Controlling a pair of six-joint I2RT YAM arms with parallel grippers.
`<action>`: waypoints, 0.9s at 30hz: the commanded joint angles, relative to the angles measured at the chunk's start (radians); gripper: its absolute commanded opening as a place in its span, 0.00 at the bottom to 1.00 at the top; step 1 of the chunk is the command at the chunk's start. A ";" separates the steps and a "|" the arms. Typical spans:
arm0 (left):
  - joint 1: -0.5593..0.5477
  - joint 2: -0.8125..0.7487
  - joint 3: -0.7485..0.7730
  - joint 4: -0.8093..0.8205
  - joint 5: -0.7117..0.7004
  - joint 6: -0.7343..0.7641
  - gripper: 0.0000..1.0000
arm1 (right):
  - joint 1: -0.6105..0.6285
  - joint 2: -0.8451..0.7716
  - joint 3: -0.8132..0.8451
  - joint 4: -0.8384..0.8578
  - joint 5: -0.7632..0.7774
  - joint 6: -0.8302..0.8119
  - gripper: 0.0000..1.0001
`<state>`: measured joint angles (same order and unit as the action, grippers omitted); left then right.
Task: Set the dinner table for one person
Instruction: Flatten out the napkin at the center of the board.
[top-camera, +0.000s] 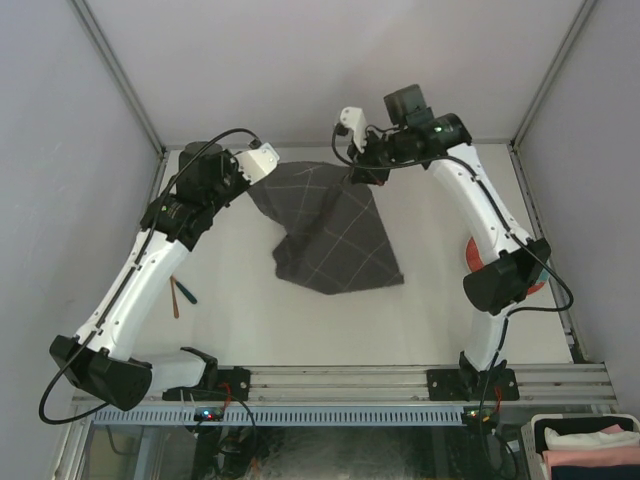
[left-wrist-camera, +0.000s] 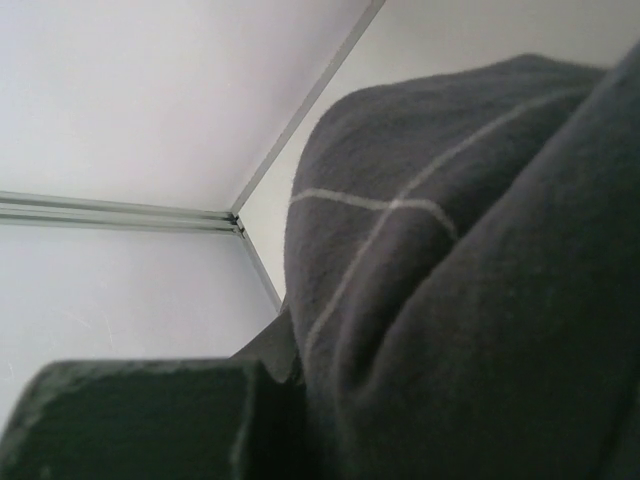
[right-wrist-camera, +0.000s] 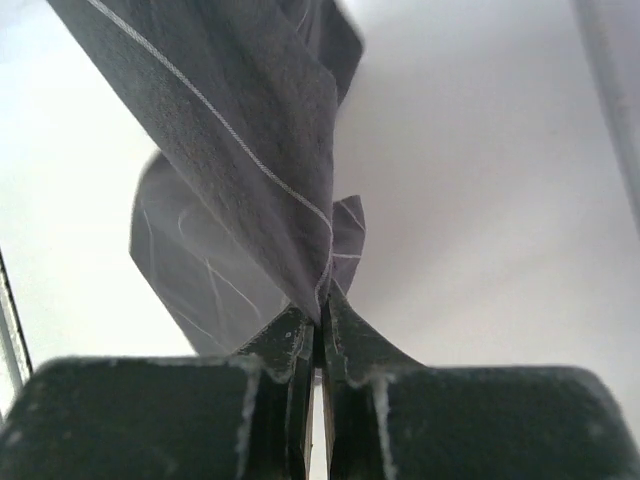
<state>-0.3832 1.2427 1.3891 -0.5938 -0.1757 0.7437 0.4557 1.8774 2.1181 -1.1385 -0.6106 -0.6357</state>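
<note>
The dark grey checked cloth (top-camera: 330, 235) hangs between my two grippers over the far middle of the off-white dinner table (top-camera: 260, 325); its lower edge rests on the tabletop. My left gripper (top-camera: 250, 182) is shut on the cloth's far left corner. In the left wrist view the cloth (left-wrist-camera: 470, 300) fills the right side and hides one finger; the gripper (left-wrist-camera: 295, 365) is pressed into it. My right gripper (top-camera: 360, 173) is shut on the far right corner. In the right wrist view the fingertips (right-wrist-camera: 300, 335) pinch a fold of cloth (right-wrist-camera: 250, 130) at the gripper (right-wrist-camera: 322, 318).
An orange plate (top-camera: 473, 255) lies on the table's right side, partly under my right arm. Two utensils (top-camera: 180, 293), one brown and one green-handled, lie at the left beside my left arm. A basket of folded cloths (top-camera: 585, 445) stands off the table at the near right.
</note>
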 joint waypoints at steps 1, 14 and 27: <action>0.009 -0.036 0.085 -0.006 0.007 0.029 0.00 | -0.025 -0.066 0.158 -0.105 0.038 0.016 0.00; 0.016 -0.161 0.278 -0.209 0.117 0.127 0.00 | 0.058 -0.291 0.133 -0.039 0.041 0.166 0.00; 0.015 -0.273 0.275 -0.284 0.124 0.046 0.00 | 0.133 -0.373 0.059 -0.065 0.083 0.122 0.00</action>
<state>-0.3820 0.9955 1.6810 -0.8825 -0.0116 0.8448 0.6182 1.5276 2.2189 -1.1950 -0.5861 -0.5091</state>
